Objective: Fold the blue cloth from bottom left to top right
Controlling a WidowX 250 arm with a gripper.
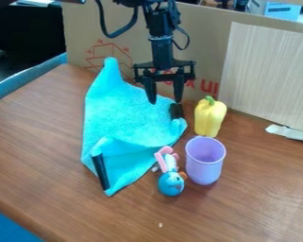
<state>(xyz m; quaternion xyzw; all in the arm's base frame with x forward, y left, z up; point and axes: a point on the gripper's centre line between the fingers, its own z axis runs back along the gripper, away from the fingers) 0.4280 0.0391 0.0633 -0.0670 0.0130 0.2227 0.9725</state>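
Observation:
The black gripper hangs over the upper right part of the blue cloth, its two fingers pointing down and spread apart with nothing between them. The blue cloth lies rumpled on the wooden table, one peak standing up at its upper left against the cardboard. Its lower left part is turned over, with a black strip along that edge near the bottom. A second dark patch shows at the cloth's right corner, just below the gripper's finger on the picture's right.
A yellow pepper stands right of the cloth, with a purple cup in front of it. A small blue and pink toy lies beside the cloth's lower right edge. Cardboard walls the table's back.

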